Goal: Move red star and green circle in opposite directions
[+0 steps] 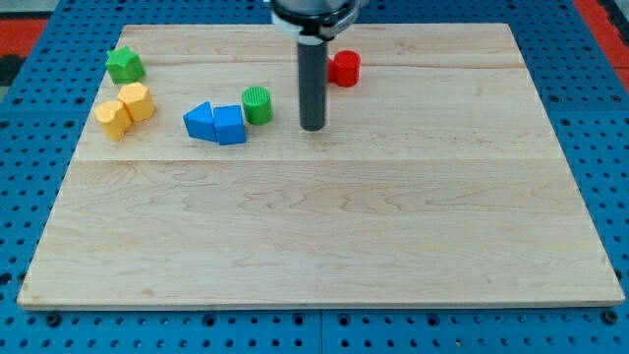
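The green circle (257, 104) stands in the upper left part of the wooden board (324, 226), just right of the blue blocks. My tip (313, 128) rests on the board a short way to the right of the green circle, apart from it. The red star shows only in part, beside the red cylinder; the dark rod is hiding the rest. A red cylinder (344, 69) stands just up and right of the rod.
Two blue blocks (216, 124) sit side by side left of the green circle. Two yellow blocks (125, 109) lie near the board's left edge, and a green star (125, 65) sits at the upper left corner.
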`<state>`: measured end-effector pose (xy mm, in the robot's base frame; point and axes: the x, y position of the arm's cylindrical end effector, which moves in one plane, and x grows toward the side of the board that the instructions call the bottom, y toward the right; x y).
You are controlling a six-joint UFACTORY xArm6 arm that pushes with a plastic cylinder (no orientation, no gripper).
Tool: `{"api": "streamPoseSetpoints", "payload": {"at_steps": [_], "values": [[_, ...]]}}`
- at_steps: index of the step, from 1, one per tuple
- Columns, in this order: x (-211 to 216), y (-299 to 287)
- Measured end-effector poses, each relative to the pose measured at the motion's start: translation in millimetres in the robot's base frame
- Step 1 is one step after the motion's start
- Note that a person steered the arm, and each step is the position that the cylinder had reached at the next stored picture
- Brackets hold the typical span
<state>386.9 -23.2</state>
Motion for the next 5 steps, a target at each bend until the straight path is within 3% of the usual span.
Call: {"api": "streamPoseSetpoints", "payload": {"at_steps": [2, 5], "values": [[-43, -68], [-99, -110]]}}
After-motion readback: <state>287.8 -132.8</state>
